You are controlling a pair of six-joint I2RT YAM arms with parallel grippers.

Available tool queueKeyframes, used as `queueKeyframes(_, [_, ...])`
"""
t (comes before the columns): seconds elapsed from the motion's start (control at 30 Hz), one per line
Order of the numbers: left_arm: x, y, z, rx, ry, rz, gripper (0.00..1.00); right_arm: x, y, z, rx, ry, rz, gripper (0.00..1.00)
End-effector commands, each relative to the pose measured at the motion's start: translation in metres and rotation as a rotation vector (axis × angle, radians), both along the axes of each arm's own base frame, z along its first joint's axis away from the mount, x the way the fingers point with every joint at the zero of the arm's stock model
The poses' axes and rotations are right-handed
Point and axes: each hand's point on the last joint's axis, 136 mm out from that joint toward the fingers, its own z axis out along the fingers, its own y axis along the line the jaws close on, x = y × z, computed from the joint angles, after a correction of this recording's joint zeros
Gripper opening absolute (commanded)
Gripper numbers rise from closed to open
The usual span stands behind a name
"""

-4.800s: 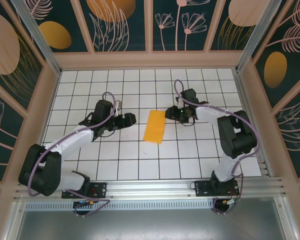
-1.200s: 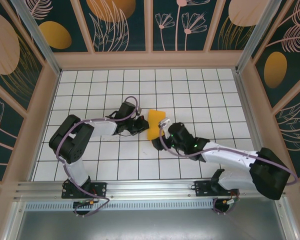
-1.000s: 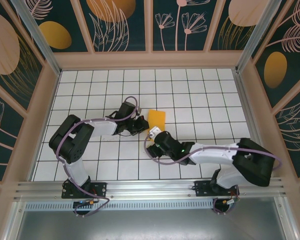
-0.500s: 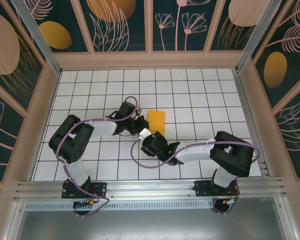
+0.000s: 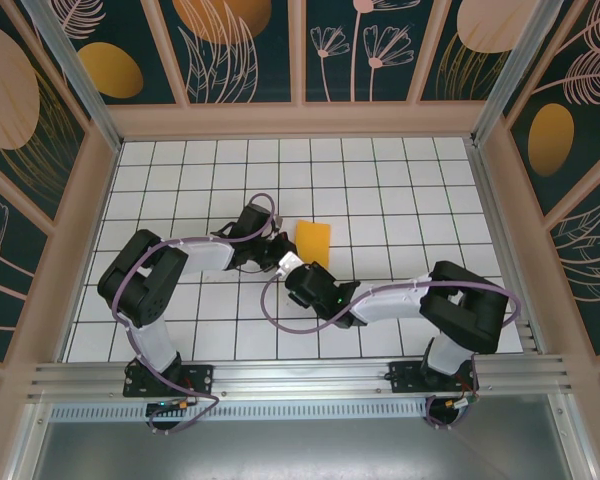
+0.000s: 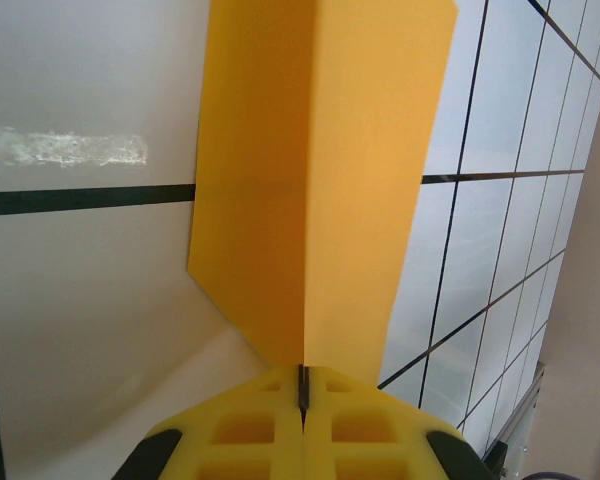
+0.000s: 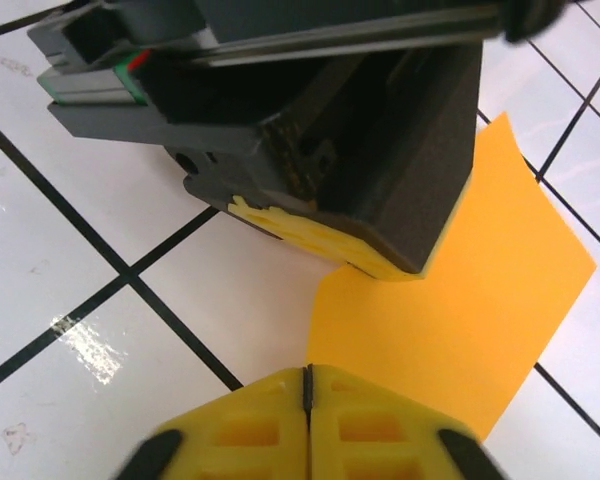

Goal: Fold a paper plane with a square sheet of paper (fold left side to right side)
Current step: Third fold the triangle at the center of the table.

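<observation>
At the near edge of the table, a metal rail (image 5: pixel 300 372) carries both arm bases. From there the left arm (image 5: pixel 185 255) bends up and across to the right. The right arm (image 5: pixel 400 295) folds at its elbow and stretches low to the left, so both wrists meet around the middle of the table (image 5: pixel 400 200). In the right wrist view the right fingers (image 7: pixel 270 392) are pressed flat together with only a thin seam between them. Their tips are at the near corner of the sheet of paper (image 7: pixel 460 290); I cannot tell whether they touch it. Just beyond them in that view, the black body of the left arm's hand sits low over the tiles, and its yellow tips (image 7: pixel 365 258) meet the sheet's left edge. In the left wrist view the left fingers (image 6: pixel 270 395) are likewise closed tight. The bright orange sheet of paper (image 6: pixel 320 180) starts right at their tips and runs away from them, with a straight crease down its length and one half in shade. Whether a sliver of it is caught in that seam cannot be told. From above, the sheet of paper (image 5: pixel 315 240) lies as a narrow rectangle near the table's centre, just right of the left fingers and just beyond the right wrist. Bare white grid tiles continue to the patterned back wall (image 5: pixel 240 50).
</observation>
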Motion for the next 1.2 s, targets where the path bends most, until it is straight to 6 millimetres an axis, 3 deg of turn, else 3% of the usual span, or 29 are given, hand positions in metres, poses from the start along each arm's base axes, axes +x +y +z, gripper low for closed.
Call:
queueKeyframes(0.0, [-0.006, -0.002, 0.008, -0.002, -0.016, -0.034, 0.04, 0.004, 0.004, 0.007, 0.016, 0.008, 0.009, 0.0])
queueKeyframes(0.3, [-0.003, 0.011, 0.019, 0.071, -0.064, -0.055, 0.26, -0.003, -0.002, 0.01, 0.083, 0.1, 0.052, 0.0])
queueKeyframes(0.37, [0.0, 0.014, 0.035, 0.064, -0.1, -0.058, 0.29, -0.005, -0.003, 0.007, 0.103, 0.129, 0.059, 0.0])
queueKeyframes(0.53, [0.003, 0.027, 0.043, 0.097, -0.117, -0.054, 0.51, -0.009, -0.003, 0.002, 0.125, 0.171, 0.074, 0.0])
queueKeyframes(0.63, [0.006, 0.04, 0.046, 0.116, -0.125, -0.03, 0.55, -0.012, -0.002, 0.001, 0.13, 0.186, 0.084, 0.0])
queueKeyframes(0.77, [0.019, 0.048, 0.058, 0.103, -0.16, -0.02, 0.5, -0.015, -0.001, 0.0, 0.134, 0.203, 0.092, 0.0])
queueKeyframes(0.9, [0.031, 0.022, 0.08, -0.009, -0.195, -0.097, 0.38, -0.014, -0.001, -0.001, 0.135, 0.207, 0.086, 0.0])
queueKeyframes(0.97, [0.037, 0.013, 0.08, -0.018, -0.199, -0.12, 0.36, -0.014, 0.0, -0.002, 0.136, 0.209, 0.082, 0.0])
queueKeyframes(1.17, [0.051, -0.022, 0.051, 0.02, -0.166, -0.214, 0.34, -0.01, 0.001, -0.006, 0.129, 0.217, 0.065, 0.0])
